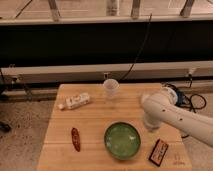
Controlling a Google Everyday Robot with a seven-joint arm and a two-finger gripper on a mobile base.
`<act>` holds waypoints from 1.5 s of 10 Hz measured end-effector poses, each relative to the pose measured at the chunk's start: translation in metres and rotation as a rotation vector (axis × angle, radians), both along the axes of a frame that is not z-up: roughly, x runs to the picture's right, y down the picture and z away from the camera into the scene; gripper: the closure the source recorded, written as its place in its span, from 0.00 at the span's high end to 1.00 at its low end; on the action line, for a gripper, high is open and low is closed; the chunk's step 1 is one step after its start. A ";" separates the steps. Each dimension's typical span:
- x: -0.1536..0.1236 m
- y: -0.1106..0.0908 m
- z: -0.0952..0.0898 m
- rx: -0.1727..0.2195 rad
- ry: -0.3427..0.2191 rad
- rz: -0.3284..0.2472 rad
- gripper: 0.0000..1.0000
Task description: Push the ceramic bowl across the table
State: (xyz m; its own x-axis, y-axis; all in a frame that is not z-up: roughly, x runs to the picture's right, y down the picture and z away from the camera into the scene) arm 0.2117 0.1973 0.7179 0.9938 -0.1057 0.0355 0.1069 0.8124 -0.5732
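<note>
arm [176,118]: glossy white, rounded (tube-like) | gripper [150,125] — white, beside ceramic bowl [122,140]

Robot lab or test area, not a home. Bare wooden desk [57,152] stands alone on a speckled grey floor [22,127], in front of a dark wall panel [75,45] with a white rail [60,70] running along it. A black cable [142,45] hangs down the panel, and more cables [192,100] coil on the floor at right. Metal frame legs [54,9] stand on the ledge up top. A white robot arm [175,112] reaches in from the right, its hand [149,125] low over the desk's right side, just right of the ceramic bowl [122,140]. Odd mixed props sit apart on the desk, laid out test-style.
</note>
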 end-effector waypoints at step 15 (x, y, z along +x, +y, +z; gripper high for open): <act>-0.006 0.023 0.001 -0.029 -0.056 -0.023 0.45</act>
